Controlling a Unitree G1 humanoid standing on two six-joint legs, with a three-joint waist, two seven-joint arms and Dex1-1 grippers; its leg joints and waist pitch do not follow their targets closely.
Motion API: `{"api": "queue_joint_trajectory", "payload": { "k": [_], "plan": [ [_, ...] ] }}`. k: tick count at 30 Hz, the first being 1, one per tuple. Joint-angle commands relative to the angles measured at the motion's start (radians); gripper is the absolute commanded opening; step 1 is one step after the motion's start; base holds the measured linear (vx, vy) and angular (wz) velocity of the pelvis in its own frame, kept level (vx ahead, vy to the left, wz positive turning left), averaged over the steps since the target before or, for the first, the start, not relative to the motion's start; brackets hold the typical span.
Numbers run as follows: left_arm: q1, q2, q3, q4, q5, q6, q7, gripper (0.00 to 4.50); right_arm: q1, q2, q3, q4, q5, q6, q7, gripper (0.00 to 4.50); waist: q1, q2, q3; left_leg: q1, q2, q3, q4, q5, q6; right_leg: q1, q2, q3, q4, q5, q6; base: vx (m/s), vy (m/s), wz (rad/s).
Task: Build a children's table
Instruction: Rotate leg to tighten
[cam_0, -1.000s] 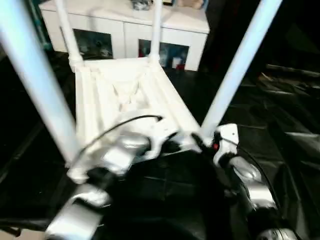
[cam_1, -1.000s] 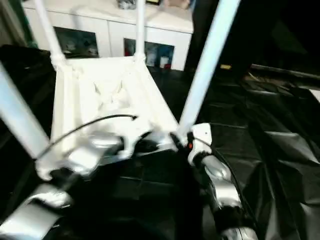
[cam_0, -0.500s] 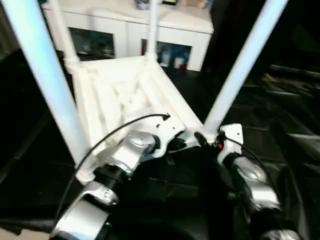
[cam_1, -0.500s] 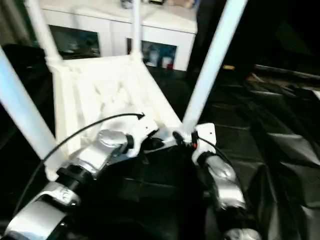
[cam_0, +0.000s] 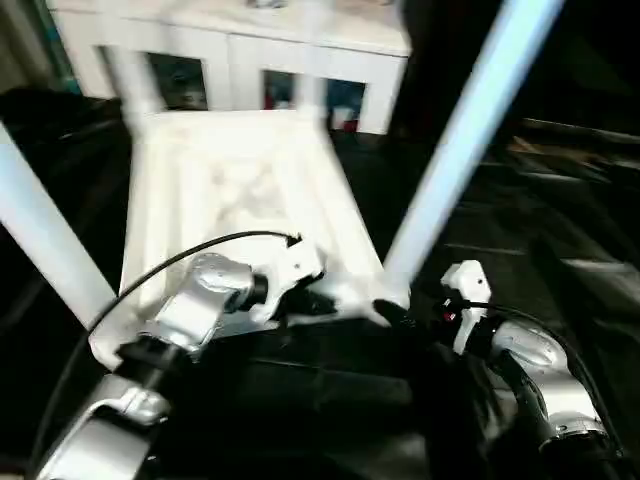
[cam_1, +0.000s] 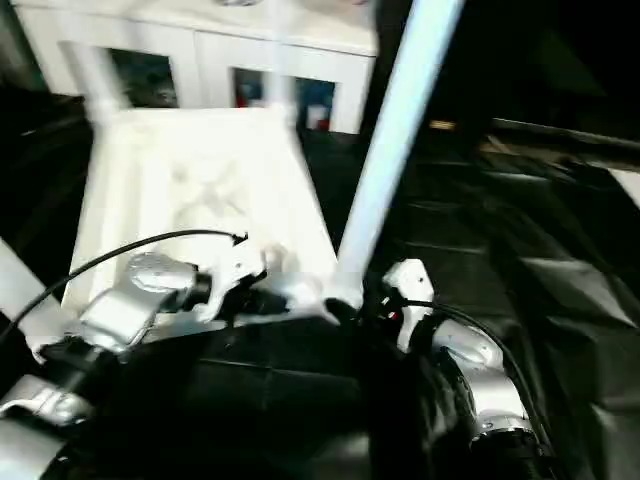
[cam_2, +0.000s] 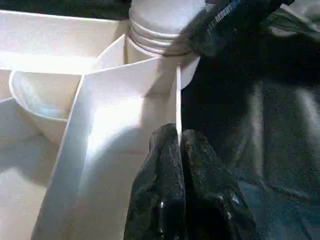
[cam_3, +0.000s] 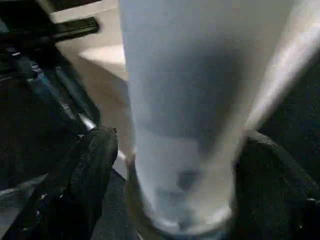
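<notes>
The right gripper (cam_3: 170, 165) is spreading its fingers wide around the near right leg (cam_0: 455, 150) of the upturned children's table (cam_0: 240, 200) on the black-clothed table (cam_0: 560, 230), apparently to take a fresh grip on it, while the left gripper (cam_2: 181, 150), pinched shut, is gripping the near rim.

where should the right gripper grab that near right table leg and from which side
Low on the near right leg, just above its corner socket. The table lies top down, so the leg rises upright and tapered, and the round tube fits between two fingers there. Come in level from the right side, as the right gripper does now, one finger at each flank. Gripping low probably gives the steadiest hold.
</notes>
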Motion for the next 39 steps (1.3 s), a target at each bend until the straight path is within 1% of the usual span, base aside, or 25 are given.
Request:
{"api": "queue_joint_trajectory", "payload": {
  "k": [1,2,3,4,6,7,8,9,10,11,13,14,19,26,27,28,30,31,32,33,34,35,36,38,39],
  "plan": [
    [0.052,0.031,-0.069,0.031,0.034,0.047,-0.038,0.0,0.013,-0.016,0.008,-0.013,0.007,0.011,0.024,3.78,0.001,0.006,-0.035,0.007,0.063,-0.02,-0.058,-0.157,0.095,0.035,-0.072,0.043,-0.059,-0.048,-0.27,0.0,0.0,0.0],
    [0.053,0.033,-0.069,0.03,0.035,0.046,-0.038,0.0,0.013,-0.016,0.01,-0.013,0.006,0.011,0.028,3.78,0.0,0.006,-0.033,0.007,0.063,-0.021,-0.061,-0.185,0.08,0.034,-0.073,0.044,-0.064,-0.094,-0.26,0.0,0.0,0.0],
    [0.054,0.034,-0.069,0.029,0.035,0.046,-0.037,0.0,0.014,-0.016,0.011,-0.013,0.006,0.01,0.029,3.78,0.0,0.006,-0.033,0.008,0.063,-0.022,-0.061,-0.196,0.073,0.033,-0.073,0.045,-0.065,-0.113,-0.254,0.0,0.0,0.0],
    [0.057,0.039,-0.067,0.026,0.032,0.046,-0.035,0.0,0.016,-0.019,0.021,-0.012,0.001,0.013,0.044,3.78,-0.001,0.002,-0.034,0.008,0.063,-0.023,-0.062,-0.205,0.063,0.034,-0.074,0.046,-0.067,-0.139,-0.245,0.0,0.0,0.0],
    [0.061,0.045,-0.066,0.022,0.028,0.048,-0.036,0.0,0.012,-0.016,0.024,0.005,-0.008,0.004,0.042,3.78,-0.001,0.003,-0.034,0.008,0.062,-0.023,-0.062,-0.202,0.053,0.034,-0.075,0.047,-0.067,-0.15,-0.235,0.0,0.0,0.0],
    [0.062,0.046,-0.066,0.022,0.028,0.048,-0.034,0.0,0.008,-0.013,0.02,0.013,-0.008,0.001,0.038,3.78,-0.001,0.002,-0.035,0.009,0.062,-0.023,-0.062,-0.196,0.053,0.034,-0.074,0.047,-0.066,-0.143,-0.235,0.0,0.0,0.0],
    [0.063,0.046,-0.066,0.022,0.028,0.048,-0.034,0.0,0.007,-0.012,0.019,0.016,-0.008,0.001,0.037,3.64,-0.002,0.002,-0.036,0.008,0.061,-0.022,-0.06,-0.18,0.055,0.036,-0.074,0.047,-0.064,-0.119,-0.238,0.0,0.0,0.0],
    [0.064,0.046,-0.066,0.021,0.028,0.048,-0.034,0.0,0.004,-0.01,0.016,0.02,-0.006,0.001,0.036,3.64,-0.002,0.0,-0.04,0.008,0.061,-0.022,-0.057,-0.159,0.061,0.037,-0.073,0.046,-0.059,-0.084,-0.243,0.0,0.0,0.0],
    [0.064,0.046,-0.066,0.021,0.028,0.048,-0.034,0.0,0.004,-0.01,0.016,0.02,-0.006,0.001,0.036,3.53,-0.002,0.0,-0.04,0.008,0.061,-0.022,-0.057,-0.159,0.061,0.037,-0.073,0.046,-0.059,-0.084,-0.243,0.0,0.0,0.0],
    [0.065,0.047,-0.065,0.017,0.028,0.051,-0.037,0.0,0.003,-0.009,0.015,0.02,-0.004,0.003,0.037,3.43,-0.001,0.0,-0.04,0.007,0.059,-0.021,-0.055,-0.139,0.072,0.039,-0.072,0.046,-0.056,-0.052,-0.25,0.0,0.0,0.0],
    [0.068,0.049,-0.064,0.01,0.027,0.055,-0.04,0.0,0.0,-0.007,0.013,0.02,-0.001,0.004,0.039,3.27,-0.001,0.001,-0.041,0.007,0.06,-0.021,-0.055,-0.13,0.078,0.039,-0.073,0.045,-0.054,-0.036,-0.256,0.0,0.0,0.0],
    [0.069,0.049,-0.064,0.009,0.027,0.056,-0.041,0.0,0.0,-0.006,0.012,0.021,0.0,0.003,0.04,3.18,-0.001,0.0,-0.041,0.007,0.06,-0.02,-0.054,-0.128,0.08,0.04,-0.072,0.045,-0.053,-0.032,-0.259,0.0,0.0,0.0],
    [0.071,0.054,-0.066,0.007,0.026,0.055,-0.044,0.0,-0.002,0.0,0.012,0.025,0.007,-0.001,0.045,2.79,-0.001,0.001,-0.042,0.008,0.059,-0.02,-0.053,-0.137,0.077,0.04,-0.072,0.044,-0.054,-0.04,-0.261,0.0,0.0,0.0],
    [0.076,0.052,-0.068,0.001,0.027,0.059,-0.042,0.0,0.008,0.012,0.011,0.027,0.013,0.003,0.039,2.69,-0.002,0.002,-0.043,0.008,0.058,-0.02,-0.051,-0.123,0.081,0.042,-0.071,0.044,-0.049,-0.006,-0.268,0.0,0.0,0.0],
    [0.072,0.034,-0.063,0.014,0.03,0.057,-0.012,0.0,0.005,0.028,-0.003,0.048,0.002,-0.011,-0.009,2.69,-0.002,0.002,-0.043,0.008,0.058,-0.02,-0.051,-0.122,0.082,0.042,-0.071,0.044,-0.049,-0.004,-0.27,0.0,0.0,0.0],
    [0.064,0.012,-0.053,0.033,0.034,0.055,0.028,0.0,-0.004,0.046,-0.018,0.079,-0.015,-0.027,-0.069,2.69,-0.003,0.003,-0.042,0.008,0.058,-0.019,-0.052,-0.132,0.078,0.04,-0.071,0.044,-0.051,-0.015,-0.271,0.0,0.0,0.0],
    [0.042,-0.039,-0.03,0.077,0.041,0.056,0.118,0.0,-0.025,0.073,-0.042,0.134,-0.042,-0.043,-0.173,2.68,-0.005,0.004,-0.037,0.009,0.058,-0.02,-0.054,-0.171,0.052,0.034,-0.072,0.044,-0.059,-0.081,-0.269,0.0,0.0,0.0],
    [0.033,-0.057,-0.022,0.093,0.043,0.057,0.149,0.0,-0.03,0.081,-0.047,0.149,-0.049,-0.048,-0.2,2.68,-0.007,0.004,-0.033,0.011,0.059,-0.023,-0.059,-0.215,0.03,0.033,-0.074,0.045,-0.066,-0.161,-0.256,0.0,0.0,0.0],
    [0.023,-0.078,-0.013,0.112,0.046,0.054,0.188,0.0,-0.034,0.09,-0.052,0.161,-0.055,-0.051,-0.227,2.68,-0.006,0.004,-0.033,0.013,0.059,-0.025,-0.06,-0.239,0.022,0.033,-0.074,0.044,-0.07,-0.205,-0.244,-0.056,0.014,0.01],
    [0.006,-0.114,0.001,0.14,0.047,0.062,0.246,0.0,-0.043,0.109,-0.061,0.18,-0.066,-0.047,-0.285,2.68,-0.006,0.004,-0.031,0.016,0.059,-0.026,-0.061,-0.279,0.009,0.028,-0.075,0.045,-0.078,-0.278,-0.219,-0.056,0.014,0.01],
    [-0.007,-0.142,0.011,0.162,0.047,0.069,0.289,0.0,-0.051,0.125,-0.068,0.195,-0.074,-0.041,-0.332,2.68,-0.008,0.006,-0.03,0.017,0.059,-0.027,-0.063,-0.302,-0.004,0.023,-0.076,0.047,-0.083,-0.325,-0.198,0.0,0.0,0.0],
    [-0.014,-0.157,0.017,0.174,0.047,0.072,0.313,0.0,-0.056,0.135,-0.071,0.203,-0.078,-0.039,-0.357,2.68,-0.009,0.003,-0.031,0.014,0.058,-0.03,-0.064,-0.311,-0.01,0.024,-0.077,0.047,-0.086,-0.352,-0.182,0.0,0.0,0.0],
    [-0.024,-0.179,0.021,0.19,0.049,0.081,0.344,0.0,-0.065,0.151,-0.078,0.214,-0.082,-0.034,-0.396,2.67,-0.007,0.002,-0.033,0.012,0.058,-0.031,-0.065,-0.308,-0.01,0.027,-0.077,0.047,-0.086,-0.352,-0.174,0.0,0.0,0.0],
    [-0.041,-0.218,0.023,0.218,0.051,0.1,0.384,0.0,-0.083,0.185,-0.093,0.231,-0.084,-0.023,-0.465,2.67,-0.007,0.004,-0.033,0.015,0.057,-0.03,-0.065,-0.302,-0.008,0.021,-0.077,0.048,-0.088,-0.346,-0.165,0.0,0.0,0.0],
    [-0.055,-0.246,0.025,0.245,0.055,0.104,0.417,0.0,-0.097,0.205,-0.091,0.249,-0.101,-0.03,-0.508,2.67,-0.007,0.006,-0.034,0.011,0.057,-0.032,-0.066,-0.295,-0.006,0.025,-0.076,0.048,-0.086,-0.332,-0.164,0.0,0.0,0.0]
  ]
}}
